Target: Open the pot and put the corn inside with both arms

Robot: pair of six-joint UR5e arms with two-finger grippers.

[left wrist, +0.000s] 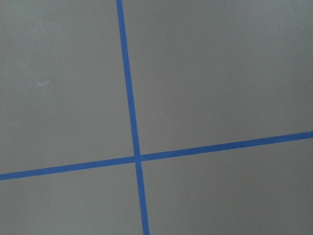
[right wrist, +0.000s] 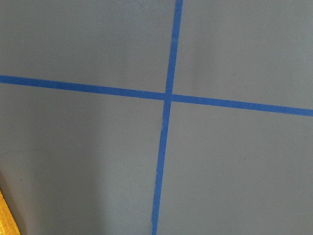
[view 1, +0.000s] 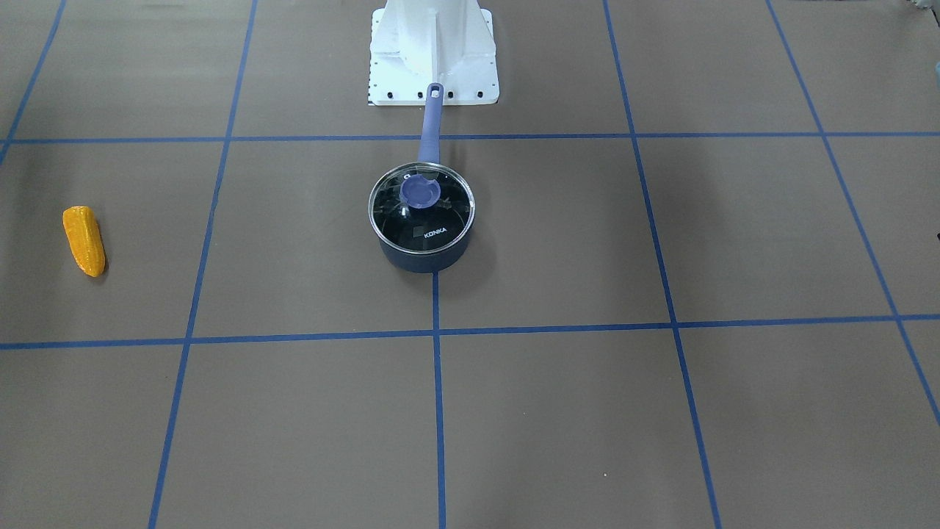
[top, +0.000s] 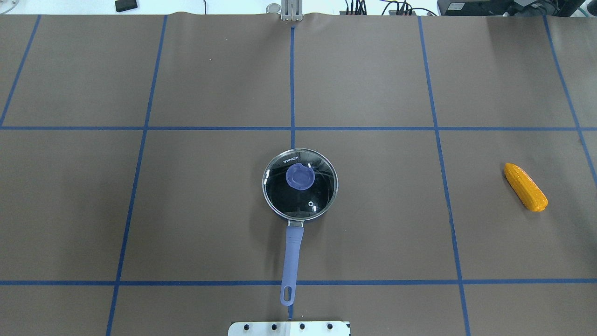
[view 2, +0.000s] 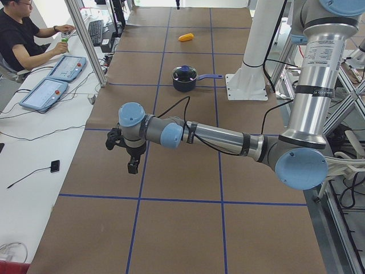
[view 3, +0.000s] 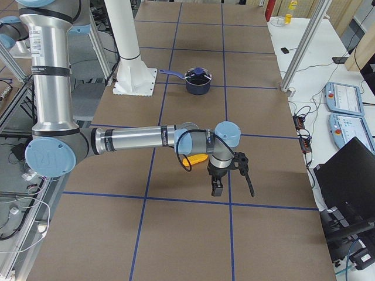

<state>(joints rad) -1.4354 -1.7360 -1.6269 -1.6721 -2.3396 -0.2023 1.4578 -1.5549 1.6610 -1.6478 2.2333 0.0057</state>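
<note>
The dark blue pot stands at the table's middle, its long handle pointing toward the robot base. A clear glass lid with a purple knob sits on it. The orange-yellow corn lies far to the right of the pot in the overhead view. It also shows in the front view. My left gripper shows only in the left side view, far from the pot. My right gripper shows in the right side view, close by the corn, and its fingertips at the top edge of the left side view. Both are open.
The brown table carries a grid of blue tape lines. The white robot base plate lies behind the pot handle. A seated person and two tablets are beside the table. The corn's edge shows in the right wrist view.
</note>
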